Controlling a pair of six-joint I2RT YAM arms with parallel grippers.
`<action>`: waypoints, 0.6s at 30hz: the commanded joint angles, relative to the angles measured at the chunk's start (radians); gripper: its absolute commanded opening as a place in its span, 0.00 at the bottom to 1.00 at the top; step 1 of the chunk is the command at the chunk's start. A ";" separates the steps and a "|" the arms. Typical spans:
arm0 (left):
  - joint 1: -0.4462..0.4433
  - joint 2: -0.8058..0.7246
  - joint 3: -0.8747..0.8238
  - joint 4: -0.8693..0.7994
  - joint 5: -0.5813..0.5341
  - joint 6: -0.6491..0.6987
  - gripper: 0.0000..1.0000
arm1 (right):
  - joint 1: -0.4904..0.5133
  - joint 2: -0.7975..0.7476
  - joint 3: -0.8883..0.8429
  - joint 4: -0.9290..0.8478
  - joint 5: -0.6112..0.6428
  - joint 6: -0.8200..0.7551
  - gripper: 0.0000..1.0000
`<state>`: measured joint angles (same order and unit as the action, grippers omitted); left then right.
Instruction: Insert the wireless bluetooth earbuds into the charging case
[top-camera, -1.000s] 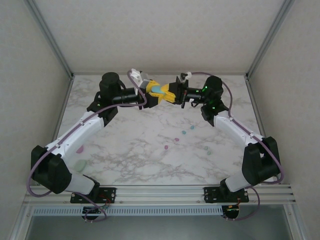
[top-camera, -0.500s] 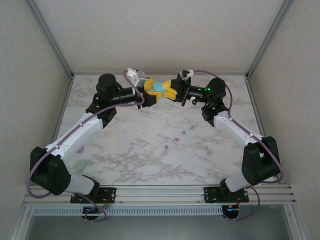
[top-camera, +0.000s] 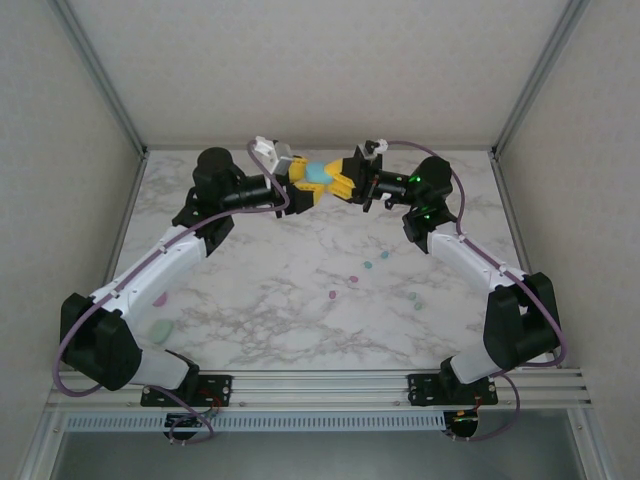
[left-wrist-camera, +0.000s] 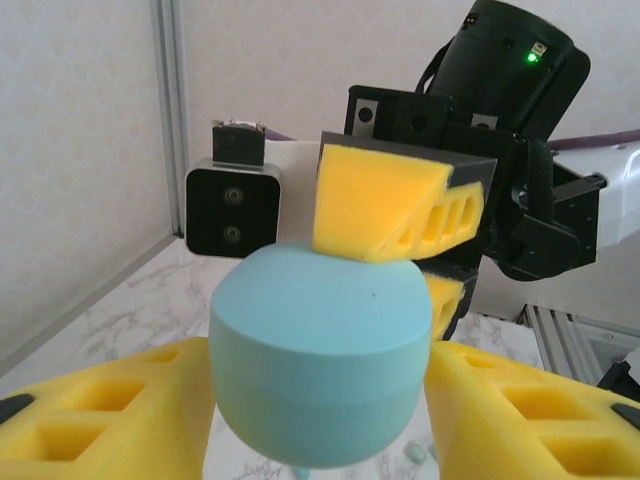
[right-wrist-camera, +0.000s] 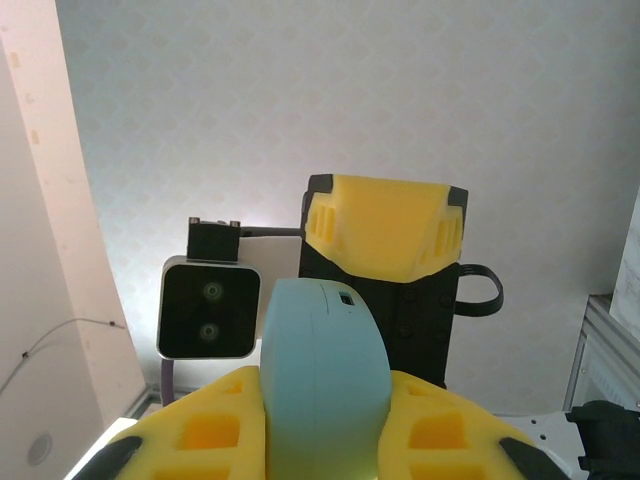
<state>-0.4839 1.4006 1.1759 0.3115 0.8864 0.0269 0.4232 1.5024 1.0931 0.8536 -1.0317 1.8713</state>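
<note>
Both arms meet above the far middle of the white marble-patterned table (top-camera: 260, 270), raised off it.

Rounded teal plastic charging case (left-wrist-camera: 320, 350): lid closed, seam visible round its middle, held in the air between the two grippers.
- Left gripper (top-camera: 303, 190): yellow foam-like fingers (left-wrist-camera: 110, 410) clamped on the case's two rounded ends.
- Right gripper (top-camera: 340, 183): fingers nearly together, pinching the case across its narrow width. In the left wrist view one of its yellow fingers (left-wrist-camera: 385, 205) lies on top of the case.
- Small dark mark on the case's upper face (right-wrist-camera: 345, 297), too small to read.

Green indicator light (left-wrist-camera: 527, 56) lit on the right arm's black housing.

Six tiny pastel plastic earbuds lie loose on the table, nearer the arm bases than the case and well apart from it:
- teal earbuds (top-camera: 368, 266), closest to the case;
- pink earbuds (top-camera: 352, 279), just beyond the teal ones;
- pale green earbuds (top-camera: 409, 295), to the right of the pink pair.
</note>
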 joint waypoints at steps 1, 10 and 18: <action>-0.009 -0.011 0.031 -0.016 0.030 0.022 0.52 | 0.002 0.002 -0.001 0.055 0.013 0.005 0.04; -0.012 -0.007 0.044 -0.008 0.028 0.018 0.56 | 0.004 0.006 -0.004 0.047 0.007 -0.001 0.04; -0.013 -0.006 0.041 -0.005 0.016 0.019 0.55 | 0.003 0.001 -0.002 0.002 0.004 -0.036 0.04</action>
<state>-0.4892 1.4006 1.1877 0.2943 0.8864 0.0376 0.4236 1.5024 1.0931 0.8551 -1.0286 1.8698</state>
